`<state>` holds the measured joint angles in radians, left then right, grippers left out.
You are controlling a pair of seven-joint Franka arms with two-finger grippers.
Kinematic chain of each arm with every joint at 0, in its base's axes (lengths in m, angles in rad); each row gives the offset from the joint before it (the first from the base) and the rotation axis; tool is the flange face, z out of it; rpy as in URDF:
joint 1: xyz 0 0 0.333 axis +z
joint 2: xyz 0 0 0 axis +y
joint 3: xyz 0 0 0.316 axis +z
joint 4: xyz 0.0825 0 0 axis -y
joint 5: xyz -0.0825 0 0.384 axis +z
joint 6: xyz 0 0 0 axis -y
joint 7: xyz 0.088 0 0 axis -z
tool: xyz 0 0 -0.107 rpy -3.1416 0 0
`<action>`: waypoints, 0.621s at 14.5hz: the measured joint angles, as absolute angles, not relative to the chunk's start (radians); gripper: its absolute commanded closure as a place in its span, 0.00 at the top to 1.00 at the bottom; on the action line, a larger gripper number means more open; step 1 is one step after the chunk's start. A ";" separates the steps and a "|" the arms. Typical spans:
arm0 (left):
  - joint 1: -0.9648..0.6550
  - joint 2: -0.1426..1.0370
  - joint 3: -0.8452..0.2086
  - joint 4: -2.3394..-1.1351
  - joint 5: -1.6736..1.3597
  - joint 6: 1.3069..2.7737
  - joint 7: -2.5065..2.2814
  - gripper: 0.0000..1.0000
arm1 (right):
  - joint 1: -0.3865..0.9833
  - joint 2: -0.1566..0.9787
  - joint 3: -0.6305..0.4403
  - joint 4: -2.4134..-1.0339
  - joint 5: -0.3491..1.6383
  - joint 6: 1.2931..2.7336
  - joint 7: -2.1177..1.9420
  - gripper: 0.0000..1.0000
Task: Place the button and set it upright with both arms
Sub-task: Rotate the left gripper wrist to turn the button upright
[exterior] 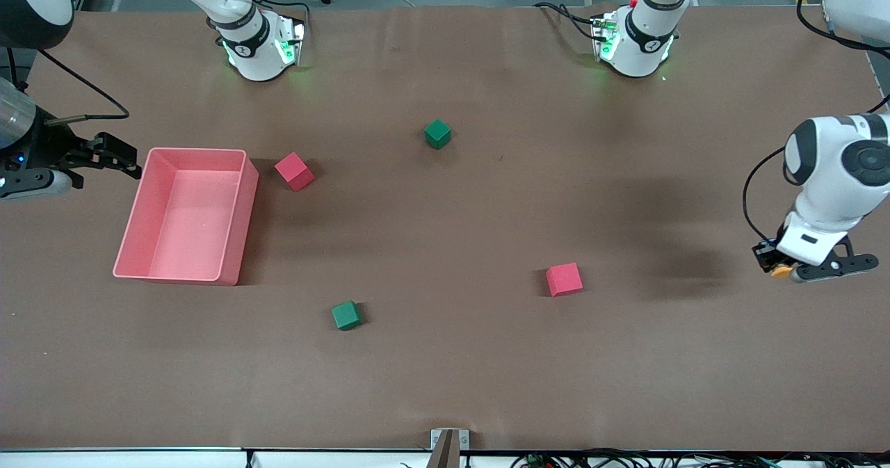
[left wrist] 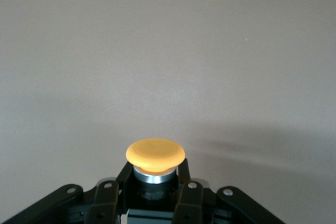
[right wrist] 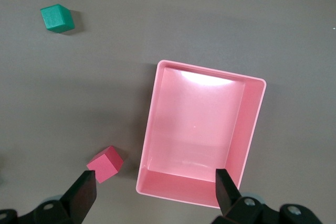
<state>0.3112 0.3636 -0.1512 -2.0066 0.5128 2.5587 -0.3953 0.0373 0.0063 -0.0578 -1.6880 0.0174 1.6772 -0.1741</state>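
Observation:
The button [exterior: 782, 271], with its orange cap [left wrist: 155, 154] on a silver collar and black body, is held in the air over the left arm's end of the table. My left gripper [exterior: 777, 266] is shut on its body, and the fingers [left wrist: 184, 170] flank it just under the cap. Only bare brown table shows below it in the left wrist view. My right gripper [exterior: 117, 158] hangs open at the right arm's end of the table, beside the pink bin. Nothing sits between its fingertips [right wrist: 83, 190].
A pink bin [exterior: 236, 224] with nothing in it stands toward the right arm's end. A red cube [exterior: 294, 171] lies beside it and a green cube [exterior: 437, 134] sits mid-table. Nearer the front camera are a green cube [exterior: 345, 315] and a red cube [exterior: 564, 279].

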 measured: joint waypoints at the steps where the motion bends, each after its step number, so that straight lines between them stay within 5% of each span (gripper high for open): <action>1: 0.293 0.372 -0.152 -1.994 0.572 2.535 -0.495 0.00 | 0.035 0.007 -0.057 -1.688 0.017 1.677 -0.174 1.00; 9: 0.157 0.425 -0.155 -1.967 1.076 2.332 -1.451 0.00 | 0.034 0.008 -0.051 -1.688 0.017 1.678 -0.174 1.00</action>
